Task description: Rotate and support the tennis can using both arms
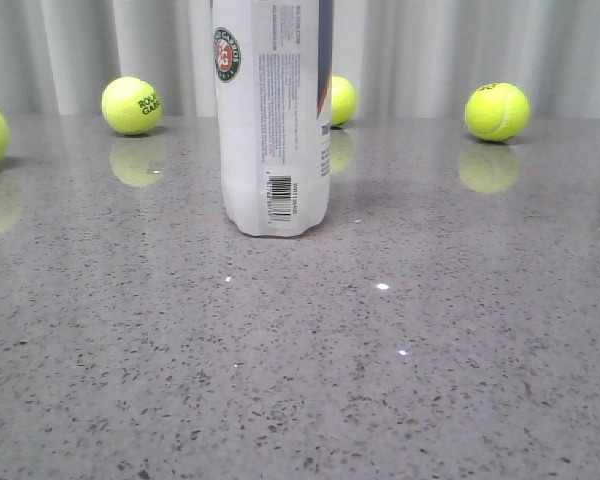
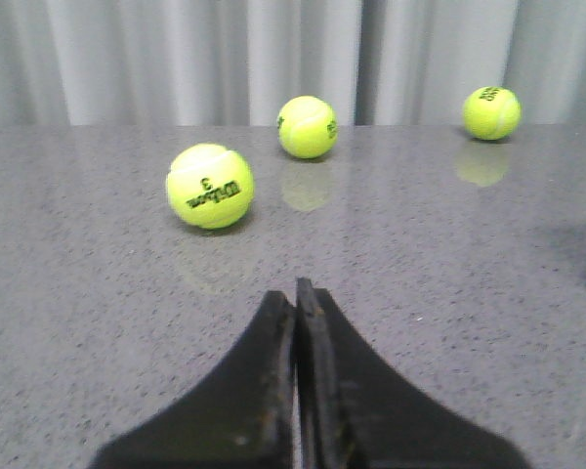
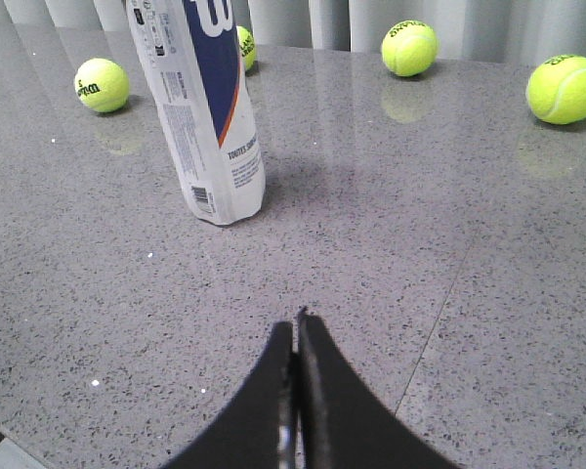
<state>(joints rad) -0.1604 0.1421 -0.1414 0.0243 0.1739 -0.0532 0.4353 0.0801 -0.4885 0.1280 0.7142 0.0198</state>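
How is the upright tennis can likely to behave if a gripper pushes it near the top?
The tennis can stands tall on a narrow base, so it would probably tip rather than slide. Its glossy plastic wall looks slippery. Once down, the round tube would likely roll.

A staged robot test area rather than a home: a bare speckled grey stone table (image 1: 400,380) backed by plain pale curtain folds (image 2: 205,59), with loose tennis balls (image 1: 131,105) scattered ahead of the black fingers (image 3: 317,391) as props
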